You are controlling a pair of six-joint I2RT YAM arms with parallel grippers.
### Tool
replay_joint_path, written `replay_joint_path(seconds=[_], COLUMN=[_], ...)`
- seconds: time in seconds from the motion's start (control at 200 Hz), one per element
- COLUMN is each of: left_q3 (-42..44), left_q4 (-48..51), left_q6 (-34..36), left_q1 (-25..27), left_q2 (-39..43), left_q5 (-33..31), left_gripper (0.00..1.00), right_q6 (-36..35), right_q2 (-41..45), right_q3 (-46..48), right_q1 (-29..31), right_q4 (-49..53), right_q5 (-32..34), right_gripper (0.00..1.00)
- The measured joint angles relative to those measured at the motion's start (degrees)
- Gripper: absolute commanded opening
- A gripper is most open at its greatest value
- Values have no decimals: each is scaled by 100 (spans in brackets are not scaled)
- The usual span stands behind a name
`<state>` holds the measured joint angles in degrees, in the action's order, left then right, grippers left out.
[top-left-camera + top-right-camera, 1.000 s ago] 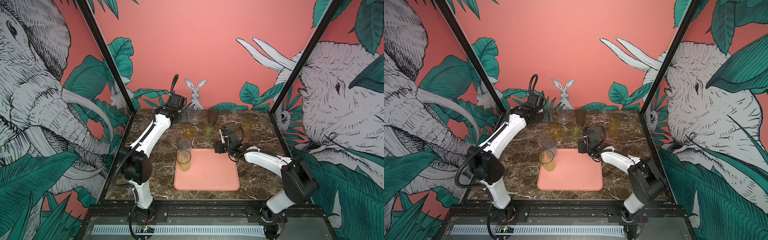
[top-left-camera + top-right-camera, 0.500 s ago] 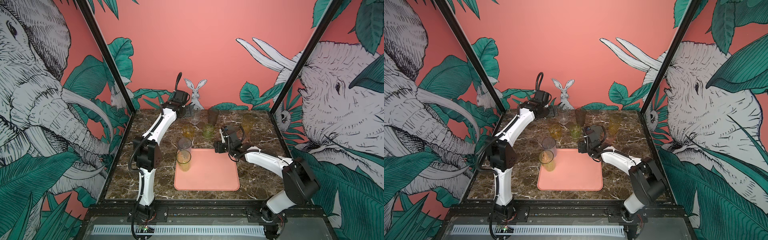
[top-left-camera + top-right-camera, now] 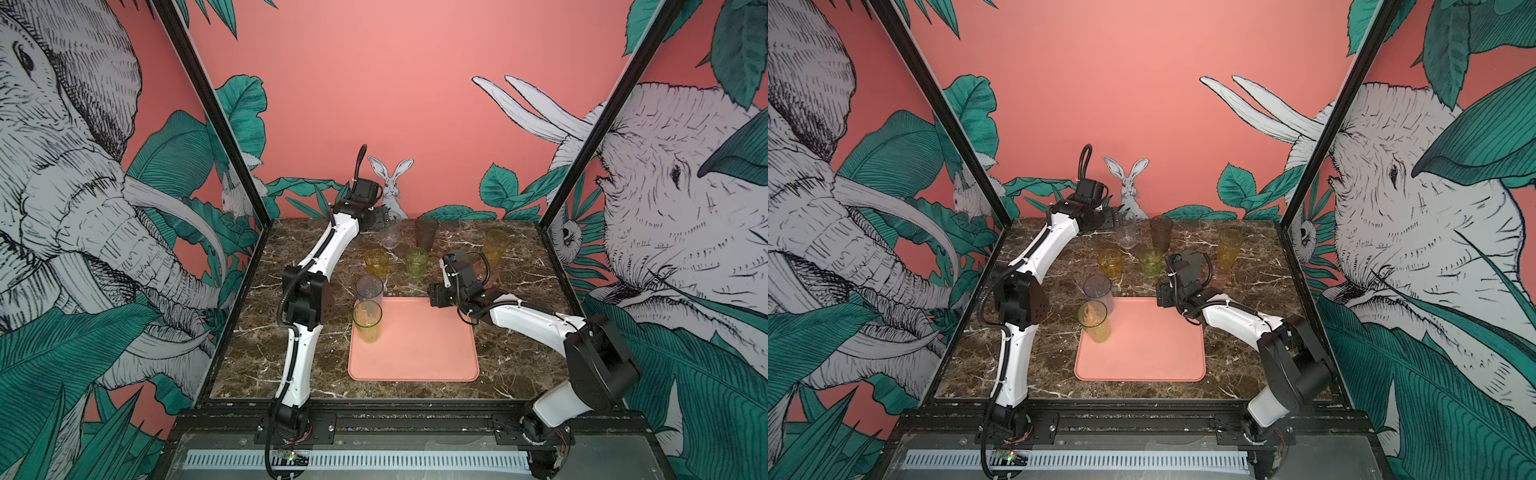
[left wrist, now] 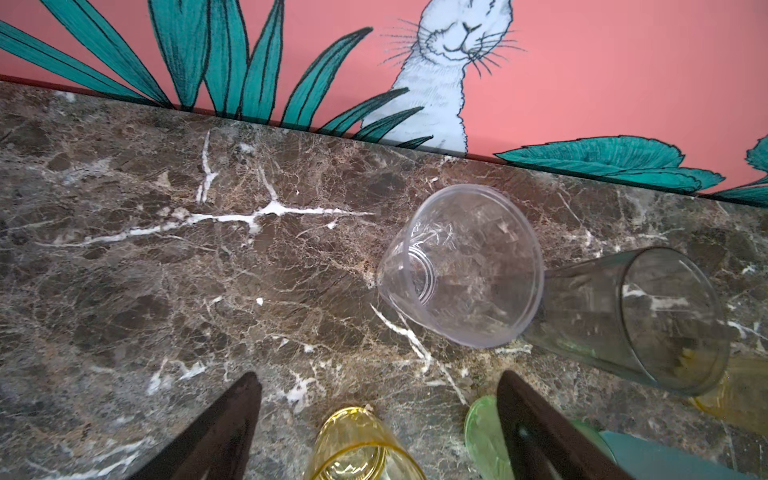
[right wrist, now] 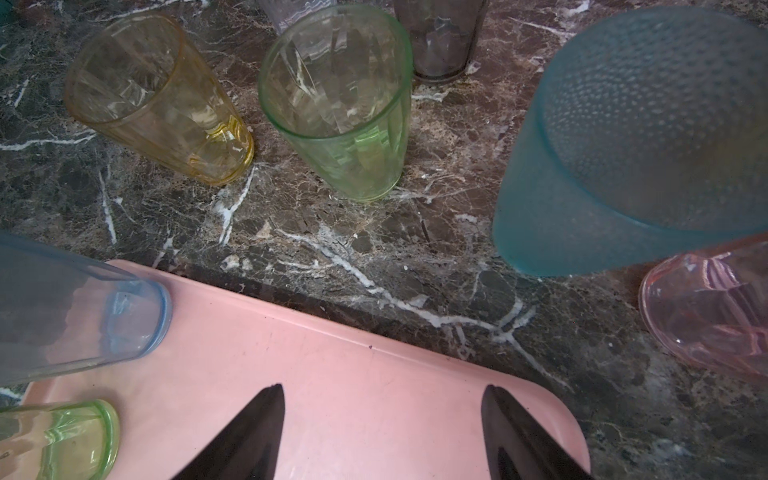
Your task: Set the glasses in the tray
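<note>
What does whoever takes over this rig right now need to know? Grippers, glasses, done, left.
Left gripper: open, empty, fingers over the marble top at the back, short of the clear glass.
Right gripper: open, empty, over the far right corner of the tray.
Done: two in the tray, at its left edge: grey glass, yellow-green glass.
Left: seven on the marble top beyond the tray: the clear glass, smoky dark glass, short amber glass, green glass, tall amber glass, frosted blue-grey glass, pink glass.
</note>
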<state>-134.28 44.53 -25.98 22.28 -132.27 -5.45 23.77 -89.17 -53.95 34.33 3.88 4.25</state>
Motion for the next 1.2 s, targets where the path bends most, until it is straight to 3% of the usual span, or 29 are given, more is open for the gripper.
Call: replay_joint_path(seconds=[0.615,1.195], left_q3=[-833,-1294], left_q4=[-284,-424], left_q6=[-240,-208], left_q1=[-24,-26], left_q2=[-745,-1226], left_q5=[249,-26], left_gripper=[67,49], right_q6=[0,4], right_q2=[0,0], right_q3=[0,0], right_q1=[0,0], right_q4=[-17,-15], right_q5=[-13,-44], right_gripper=[77,77])
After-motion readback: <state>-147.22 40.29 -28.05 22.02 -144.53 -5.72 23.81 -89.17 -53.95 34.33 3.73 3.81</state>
